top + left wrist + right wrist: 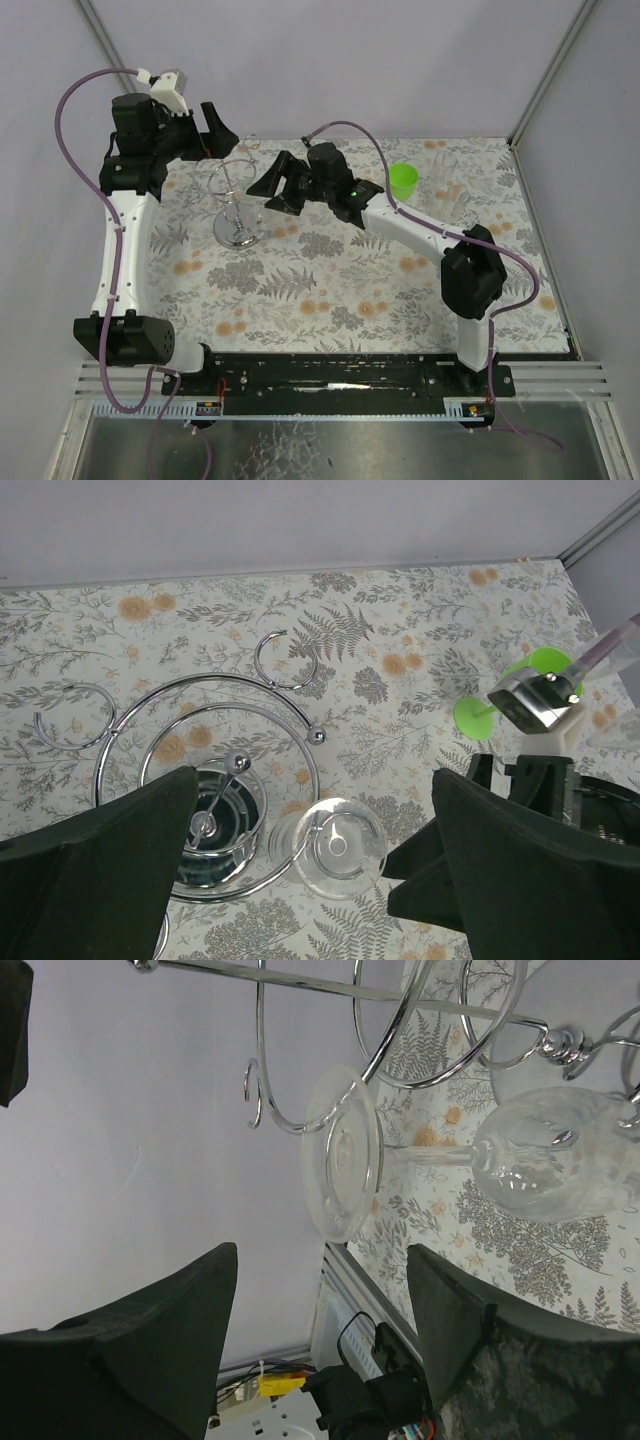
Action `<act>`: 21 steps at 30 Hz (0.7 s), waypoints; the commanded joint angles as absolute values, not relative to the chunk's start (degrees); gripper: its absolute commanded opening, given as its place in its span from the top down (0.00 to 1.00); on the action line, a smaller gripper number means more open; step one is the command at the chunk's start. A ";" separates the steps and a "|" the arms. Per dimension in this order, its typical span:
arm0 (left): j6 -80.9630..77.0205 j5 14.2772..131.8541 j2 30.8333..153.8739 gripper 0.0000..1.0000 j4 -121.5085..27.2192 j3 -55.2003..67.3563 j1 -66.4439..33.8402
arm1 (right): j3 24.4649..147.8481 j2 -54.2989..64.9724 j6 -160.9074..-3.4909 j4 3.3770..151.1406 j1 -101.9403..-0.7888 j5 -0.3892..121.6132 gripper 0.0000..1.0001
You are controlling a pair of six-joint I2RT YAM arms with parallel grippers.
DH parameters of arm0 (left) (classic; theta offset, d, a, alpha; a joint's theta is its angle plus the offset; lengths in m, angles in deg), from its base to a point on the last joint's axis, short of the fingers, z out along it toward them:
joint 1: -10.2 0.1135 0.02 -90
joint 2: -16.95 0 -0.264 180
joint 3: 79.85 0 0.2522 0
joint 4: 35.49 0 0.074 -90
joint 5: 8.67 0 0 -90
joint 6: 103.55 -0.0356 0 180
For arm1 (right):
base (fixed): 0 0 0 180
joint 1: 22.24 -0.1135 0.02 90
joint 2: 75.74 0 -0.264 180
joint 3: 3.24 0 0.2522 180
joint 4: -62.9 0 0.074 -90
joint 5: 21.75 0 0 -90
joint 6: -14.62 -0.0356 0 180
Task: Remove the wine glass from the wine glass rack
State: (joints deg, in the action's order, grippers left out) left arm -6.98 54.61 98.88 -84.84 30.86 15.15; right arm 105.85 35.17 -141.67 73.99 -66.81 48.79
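Just short of the wine glass [545, 1160] on the wine glass rack [237, 228]: right gripper [322, 1260], jaws apart, empty.

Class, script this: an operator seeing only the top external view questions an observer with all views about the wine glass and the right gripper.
Operator: How does the wine glass hang?
Observer: Right wrist view: it hangs bowl down, foot caught in a loop of the wine glass rack.
Operator: Is the right gripper touching it?
Observer: No. The right gripper is open; the foot lies beyond its fingertips, untouched.
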 commanded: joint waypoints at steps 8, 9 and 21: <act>-6.52 51.96 96.81 0.00 -81.59 29.55 15.90 | 108.43 35.96 -146.19 68.99 -67.41 54.65 0.35; -6.52 51.90 96.77 0.00 -81.52 29.54 15.91 | 108.54 36.11 -146.44 68.82 -67.40 54.67 0.36; -6.74 51.17 97.05 0.00 -81.33 30.05 15.98 | 109.99 37.93 -147.84 68.69 -67.50 54.12 0.48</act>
